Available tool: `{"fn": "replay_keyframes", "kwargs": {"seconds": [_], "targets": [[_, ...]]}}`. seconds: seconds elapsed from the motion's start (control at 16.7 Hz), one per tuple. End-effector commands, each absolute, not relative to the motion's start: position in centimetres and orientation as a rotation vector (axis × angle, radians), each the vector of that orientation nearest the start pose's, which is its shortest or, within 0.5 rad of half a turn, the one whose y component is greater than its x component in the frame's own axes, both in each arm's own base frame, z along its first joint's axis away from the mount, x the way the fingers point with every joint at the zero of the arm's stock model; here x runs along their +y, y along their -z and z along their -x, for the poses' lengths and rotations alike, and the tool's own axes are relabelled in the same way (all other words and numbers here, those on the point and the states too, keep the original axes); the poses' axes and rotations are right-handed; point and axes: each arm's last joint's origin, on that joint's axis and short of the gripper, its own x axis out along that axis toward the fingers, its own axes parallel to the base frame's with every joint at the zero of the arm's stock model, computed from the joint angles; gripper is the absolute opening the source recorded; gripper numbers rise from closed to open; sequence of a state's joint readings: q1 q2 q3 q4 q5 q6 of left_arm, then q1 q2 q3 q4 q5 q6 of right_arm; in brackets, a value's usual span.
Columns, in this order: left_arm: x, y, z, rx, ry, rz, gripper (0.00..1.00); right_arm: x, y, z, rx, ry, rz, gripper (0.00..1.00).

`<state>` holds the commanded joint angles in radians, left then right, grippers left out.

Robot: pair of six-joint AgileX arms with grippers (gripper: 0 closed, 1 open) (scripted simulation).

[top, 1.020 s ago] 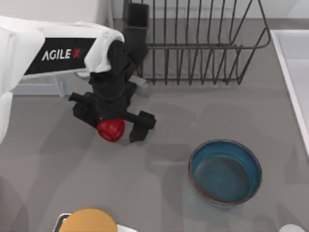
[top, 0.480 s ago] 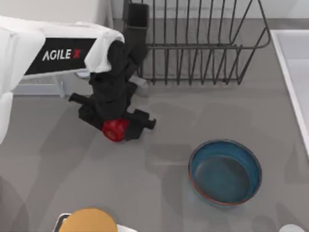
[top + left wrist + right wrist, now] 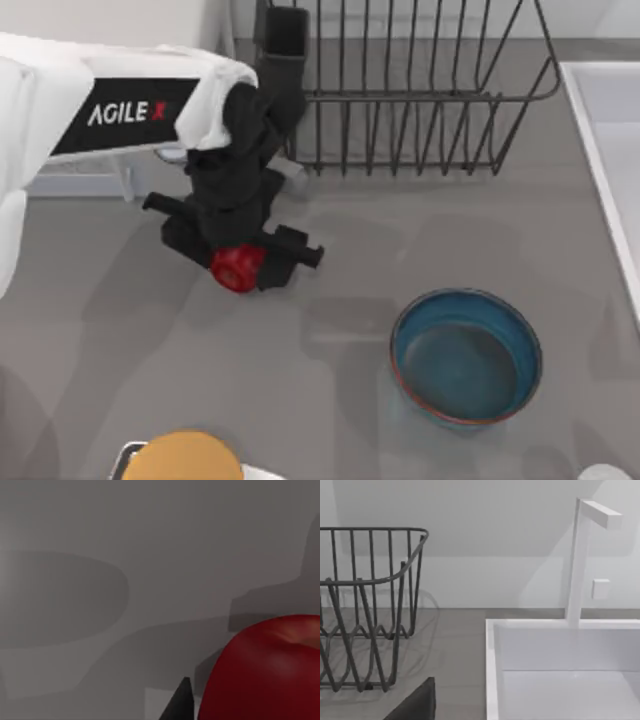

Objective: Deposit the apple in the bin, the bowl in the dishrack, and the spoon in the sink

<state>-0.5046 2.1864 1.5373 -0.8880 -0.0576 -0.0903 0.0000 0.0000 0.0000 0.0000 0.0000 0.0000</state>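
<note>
Now the left gripper (image 3: pixel 243 262) pinches the apple (image 3: pixel 237 268), a small, round, shiny red fruit, on the smooth grey table (image 3: pixel 120 330), in front of the black wire dishrack (image 3: pixel 400 90). A second ago its fingers stood wide apart beside the apple; they have closed on it. The black fingers hide part of the apple. The round, deep blue bowl (image 3: pixel 466 357) sits well to the right of the apple. The pale sink (image 3: pixel 610 130) is cut off at the right edge.

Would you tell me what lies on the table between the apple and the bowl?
Nothing: in the top view, the stretch from the apple, held in the left gripper, to the bowl is bare grey table.
</note>
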Motion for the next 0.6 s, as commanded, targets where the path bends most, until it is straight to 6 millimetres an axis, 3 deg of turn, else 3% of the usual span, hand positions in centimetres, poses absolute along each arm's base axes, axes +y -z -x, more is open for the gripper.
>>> {"fn": "replay_keyframes", "kwargs": {"seconds": [0.18, 0.6], "targets": [[-19.8, -13.7, -36.8, 1.491, 0.28, -0.353, 0.0, -0.1, -16.0, -10.6, 0.0, 0.0, 0.0, 1.0], [-19.5, -21.3, -36.4, 1.5, 0.275, -0.352, 0.0, -0.1, -16.0, -10.6, 0.0, 0.0, 0.0, 1.0]]}}
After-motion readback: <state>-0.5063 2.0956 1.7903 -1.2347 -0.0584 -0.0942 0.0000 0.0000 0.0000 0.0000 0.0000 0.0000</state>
